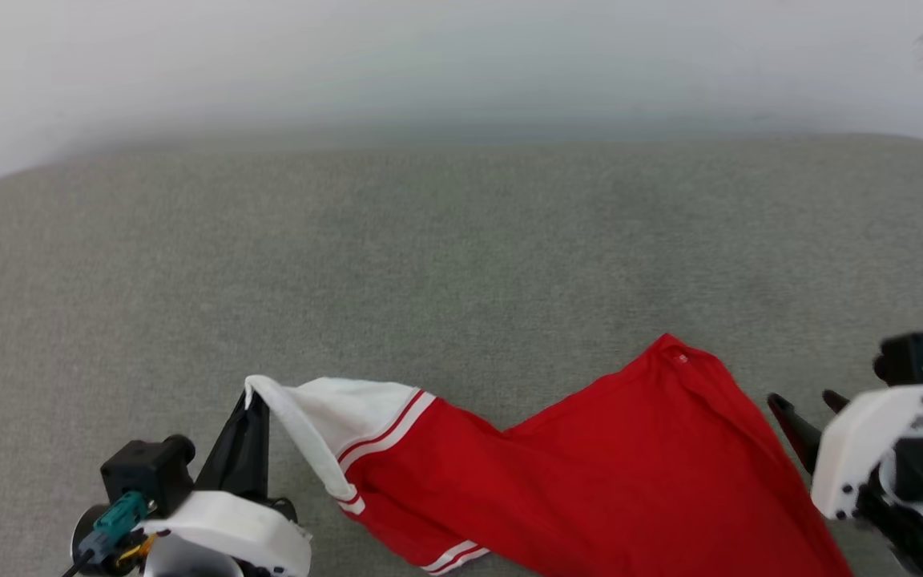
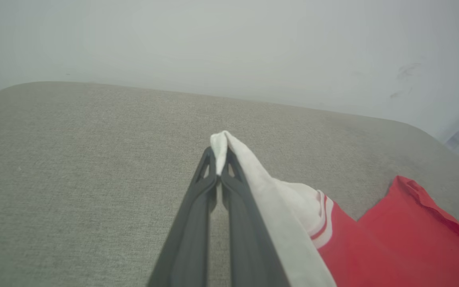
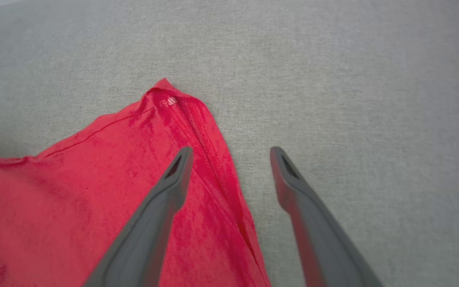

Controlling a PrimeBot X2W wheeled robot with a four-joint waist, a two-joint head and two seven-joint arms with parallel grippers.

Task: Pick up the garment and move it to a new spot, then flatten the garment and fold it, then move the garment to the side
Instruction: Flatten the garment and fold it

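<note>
The garment (image 1: pixel 590 473), a red shirt with a white sleeve and red-white striped trim, lies along the near edge of the grey surface. My left gripper (image 1: pixel 253 401) is shut on the tip of the white sleeve (image 2: pixel 223 143), pinching the cloth between its dark fingers (image 2: pixel 197 223). My right gripper (image 1: pixel 810 401) stands open beside the shirt's right corner. In the right wrist view its fingers (image 3: pixel 165 195) straddle the red hem (image 3: pixel 209 147), nothing gripped between them. The shirt's lettering is hidden.
The grey fabric-covered surface (image 1: pixel 461 256) stretches wide beyond the shirt, with rounded far corners. A pale wall (image 1: pixel 461 64) rises behind its far edge.
</note>
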